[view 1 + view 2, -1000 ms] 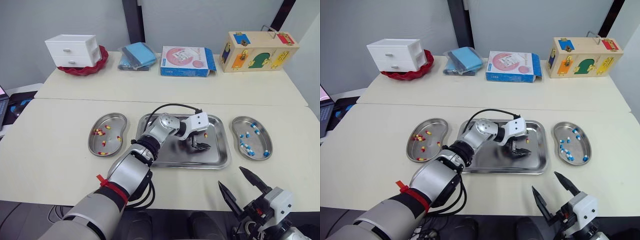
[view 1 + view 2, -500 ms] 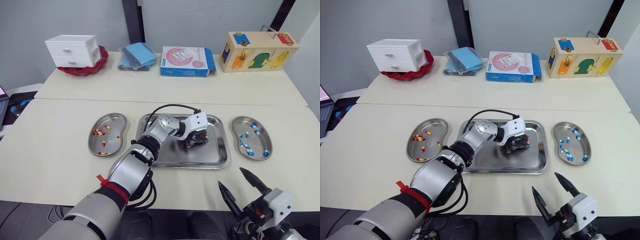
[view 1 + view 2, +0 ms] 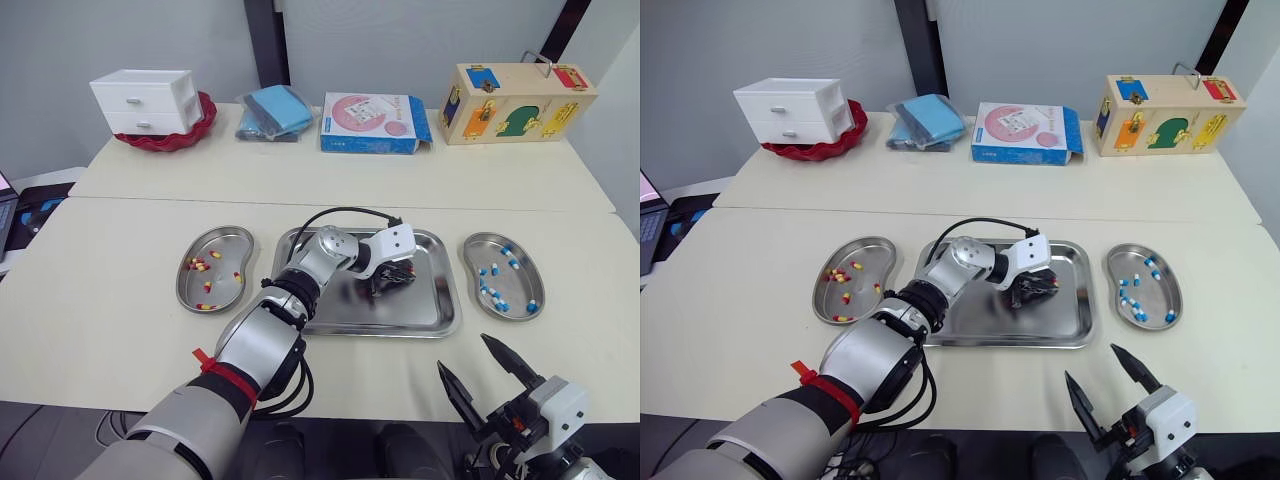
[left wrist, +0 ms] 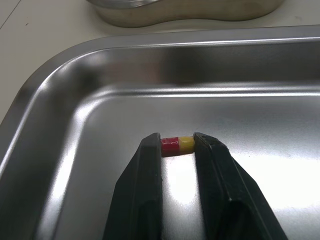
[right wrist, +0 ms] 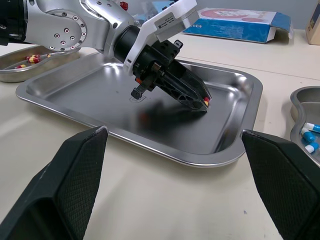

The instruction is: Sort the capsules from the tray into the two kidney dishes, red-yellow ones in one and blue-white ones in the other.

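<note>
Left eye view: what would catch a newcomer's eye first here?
The left claw is down in the steel tray, shut on a red-yellow capsule at its tips. On either side sit the kidney dishes: red-yellow capsules in the left dish, blue-white ones in the right dish. The right claw hangs open at the near right.

**Four cameras, one tray in common**

The two head cameras sit high at the near edge of the table [image 3: 120,330]. They look forward and down over the tray [image 3: 420,312], the left dish [image 3: 222,230] and the right dish [image 3: 500,236]. They share almost the whole scene, set slightly apart sideways. The left wrist camera hangs very close above the tray floor, looking along its own fingers [image 4: 145,190] at a capsule [image 4: 177,145]. The right wrist camera looks from low down at the near side, farther back, across the same tray at the left gripper [image 5: 206,101].
</note>
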### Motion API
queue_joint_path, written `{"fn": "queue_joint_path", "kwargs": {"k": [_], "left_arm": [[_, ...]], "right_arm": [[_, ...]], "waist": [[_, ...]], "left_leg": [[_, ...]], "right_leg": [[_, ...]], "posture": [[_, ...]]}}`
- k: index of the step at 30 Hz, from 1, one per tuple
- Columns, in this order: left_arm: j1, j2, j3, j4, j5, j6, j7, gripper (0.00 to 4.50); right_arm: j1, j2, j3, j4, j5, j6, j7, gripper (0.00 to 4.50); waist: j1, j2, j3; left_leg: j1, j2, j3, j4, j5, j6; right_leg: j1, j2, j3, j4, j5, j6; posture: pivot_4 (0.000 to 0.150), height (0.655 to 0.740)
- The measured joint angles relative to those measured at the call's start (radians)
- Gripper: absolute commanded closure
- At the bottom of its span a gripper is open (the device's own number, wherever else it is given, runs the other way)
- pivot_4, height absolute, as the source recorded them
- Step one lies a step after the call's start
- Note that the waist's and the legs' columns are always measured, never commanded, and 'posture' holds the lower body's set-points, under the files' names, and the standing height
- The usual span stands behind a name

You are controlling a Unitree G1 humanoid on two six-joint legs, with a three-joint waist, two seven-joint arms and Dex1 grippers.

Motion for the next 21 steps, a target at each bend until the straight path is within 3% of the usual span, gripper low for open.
{"fn": "queue_joint_path", "kwargs": {"k": [14, 21], "left_arm": [[0.014, 0.052, 0.035, -0.069, -0.024, 0.050, -0.060, 3.53], [0.154, 0.159, 0.055, -0.363, -0.074, 0.183, -0.098, 3.53]], "right_arm": [[-0.031, -0.077, -0.037, 0.005, 0.037, 0.000, 0.049, 0.00], [-0.078, -0.169, -0.061, 0.013, 0.095, 0.026, 0.133, 0.00]], "waist": [[-0.001, 0.000, 0.000], [-0.002, 0.001, -0.001]], "left_leg": [[0.000, 0.000, 0.000, 0.000, 0.000, 0.000], [0.000, 0.001, 0.000, 0.000, 0.000, 0.000]], "right_leg": [[0.000, 0.000, 0.000, 0.000, 0.000, 0.000], [0.000, 0.000, 0.000, 0.001, 0.000, 0.000]], "posture": [[0.150, 0.7400], [0.150, 0.7400]]}}
